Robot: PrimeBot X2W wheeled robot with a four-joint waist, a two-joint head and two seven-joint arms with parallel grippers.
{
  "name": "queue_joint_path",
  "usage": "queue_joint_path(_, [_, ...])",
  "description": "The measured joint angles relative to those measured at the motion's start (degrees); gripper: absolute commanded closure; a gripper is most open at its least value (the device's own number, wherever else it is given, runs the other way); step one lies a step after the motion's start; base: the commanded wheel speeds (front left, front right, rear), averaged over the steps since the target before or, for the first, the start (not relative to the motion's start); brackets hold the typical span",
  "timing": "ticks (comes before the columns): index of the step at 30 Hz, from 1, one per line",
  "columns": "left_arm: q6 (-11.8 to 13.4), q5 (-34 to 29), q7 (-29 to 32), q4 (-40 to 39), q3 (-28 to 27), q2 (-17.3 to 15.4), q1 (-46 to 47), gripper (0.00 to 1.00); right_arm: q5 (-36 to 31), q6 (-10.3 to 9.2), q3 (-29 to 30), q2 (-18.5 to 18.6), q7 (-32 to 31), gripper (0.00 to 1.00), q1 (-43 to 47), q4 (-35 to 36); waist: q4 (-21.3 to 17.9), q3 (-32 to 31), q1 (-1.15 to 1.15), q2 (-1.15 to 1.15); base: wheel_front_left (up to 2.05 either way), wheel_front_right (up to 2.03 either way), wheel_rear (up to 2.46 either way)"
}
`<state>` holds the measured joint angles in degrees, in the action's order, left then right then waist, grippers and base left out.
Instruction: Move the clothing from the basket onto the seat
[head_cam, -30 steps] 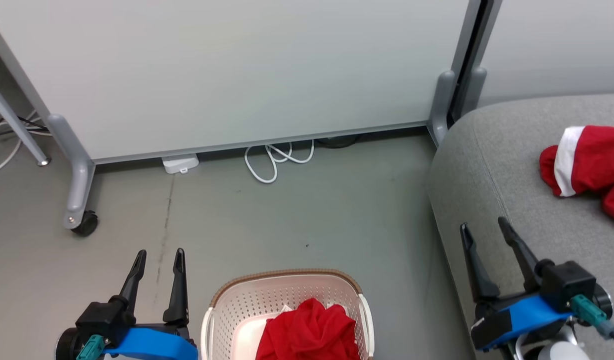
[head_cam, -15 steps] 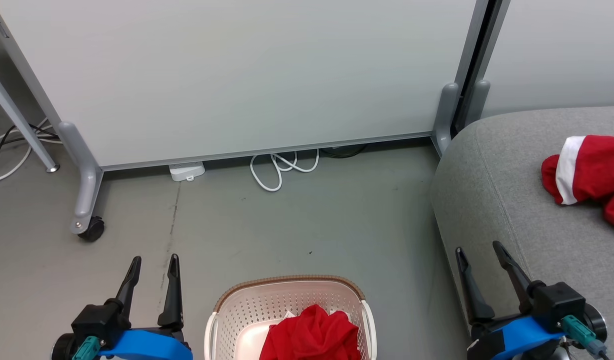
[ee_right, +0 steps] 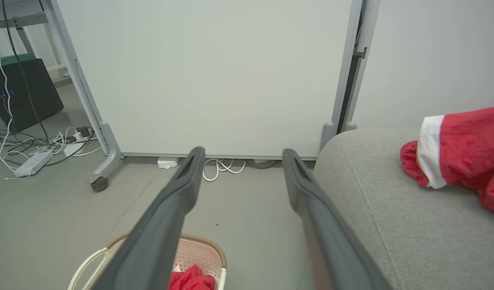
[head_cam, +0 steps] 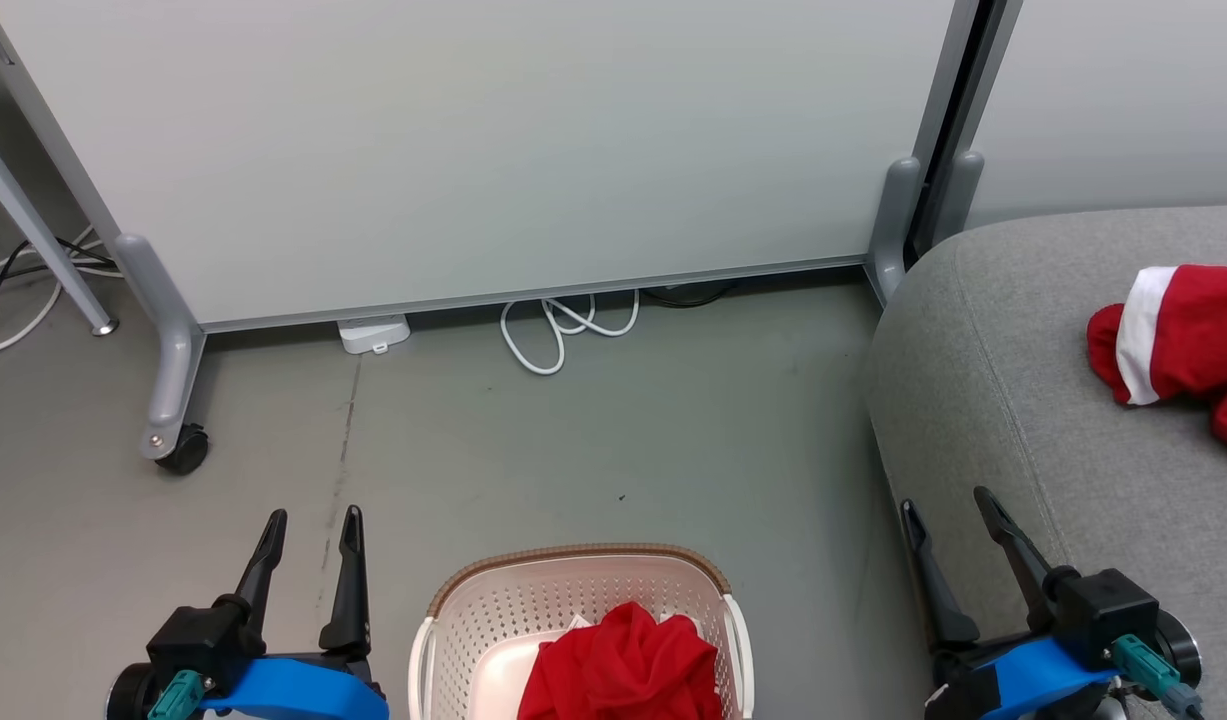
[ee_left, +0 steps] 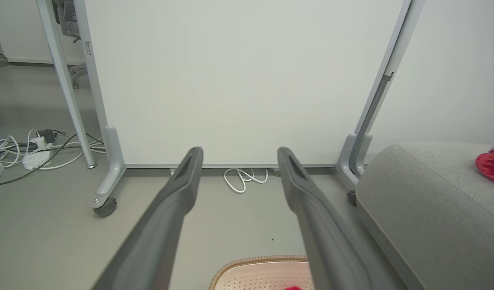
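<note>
Change is slight: the view has tipped a little, and against the floor (head_cam: 613, 430) the left gripper (head_cam: 313, 513), at seven o'clock, has barely stirred, its fingers spread and empty. At six o'clock the basket (head_cam: 573, 551) still keeps one red garment (head_cam: 623, 665). At five o'clock the right gripper (head_cam: 943, 499), released and empty, has drawn back from the seat (head_cam: 1053, 400), where the white-banded garment (head_cam: 1188, 330) lies at three o'clock. Half done, I judge; the basket comes next.
</note>
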<state>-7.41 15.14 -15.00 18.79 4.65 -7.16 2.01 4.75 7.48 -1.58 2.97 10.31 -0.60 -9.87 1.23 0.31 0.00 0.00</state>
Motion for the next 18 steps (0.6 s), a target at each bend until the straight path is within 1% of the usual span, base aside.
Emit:
queue_joint_path(10, [0.0, 0.0, 0.0, 0.0, 0.7, -0.4, 0.7, 0.0, 1.3, 0.0, -1.7, 0.0, 0.3, 0.0, -1.1, 0.1, -1.1, 3.1, 0.0, 0.0, 0.0, 0.0, 0.0])
queue_joint_path(18, [0.0, 0.1, 0.0, 0.4, 2.5, -1.4, 4.7, 0.0, 2.0, 0.0, -3.5, 0.0, 1.4, 0.0, -5.2, 0.7, -3.6, 9.9, 0.0, 0.0, 0.0, 0.0, 0.0])
